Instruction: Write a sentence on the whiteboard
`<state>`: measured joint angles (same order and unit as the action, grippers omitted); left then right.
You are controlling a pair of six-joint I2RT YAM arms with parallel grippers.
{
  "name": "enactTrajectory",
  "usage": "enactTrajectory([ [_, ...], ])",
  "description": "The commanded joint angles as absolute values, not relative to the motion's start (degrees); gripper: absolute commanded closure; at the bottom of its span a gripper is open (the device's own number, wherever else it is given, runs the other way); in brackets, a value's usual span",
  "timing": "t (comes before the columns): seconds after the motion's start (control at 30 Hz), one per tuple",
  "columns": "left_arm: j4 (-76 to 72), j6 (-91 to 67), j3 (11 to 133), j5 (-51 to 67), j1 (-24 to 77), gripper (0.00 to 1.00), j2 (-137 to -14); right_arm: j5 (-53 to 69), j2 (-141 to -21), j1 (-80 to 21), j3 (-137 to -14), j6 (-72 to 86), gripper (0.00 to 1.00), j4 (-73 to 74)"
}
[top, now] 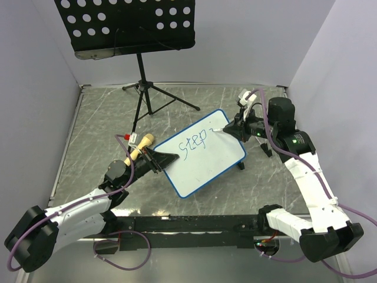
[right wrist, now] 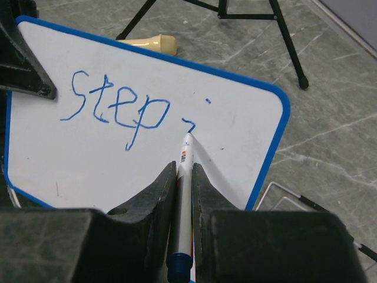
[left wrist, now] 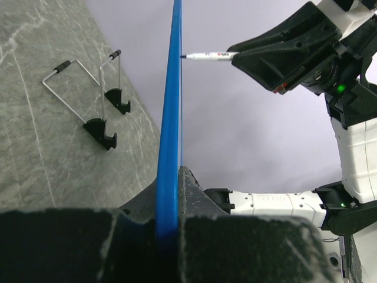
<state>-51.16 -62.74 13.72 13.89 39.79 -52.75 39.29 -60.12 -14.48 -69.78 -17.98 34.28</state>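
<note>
The whiteboard (top: 206, 156), white with a thin blue frame, stands tilted at mid-table. My left gripper (top: 158, 159) is shut on its left edge; the left wrist view shows the blue frame (left wrist: 169, 135) edge-on between the jaws. The sentence (right wrist: 115, 109) reads "step" in blue, with a short fresh stroke and a dot to its right. My right gripper (right wrist: 184, 171) is shut on a white marker (right wrist: 185, 177) with a blue end. The marker's tip touches the board at the fresh stroke, also shown in the top view (top: 219, 129).
A black perforated music stand (top: 126, 26) on a tripod (top: 147, 97) stands at the back. A wooden-handled tool (top: 141, 144) lies left of the board. Wire board feet (left wrist: 94, 97) rest on the grey marbled table. White walls close three sides.
</note>
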Motion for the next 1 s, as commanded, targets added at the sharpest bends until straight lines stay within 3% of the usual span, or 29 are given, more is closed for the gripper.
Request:
enactTrajectory([
  [0.0,-61.3,-64.8,15.0,14.5,39.5,0.99,-50.2,41.5,-58.6,-14.4,-68.0,-20.6,1.00,37.9],
  [0.97,-61.6,-65.0,14.8,14.9,39.3,0.99,-50.3,36.6,-62.8,-14.5,-74.4,-18.0,1.00,33.9],
])
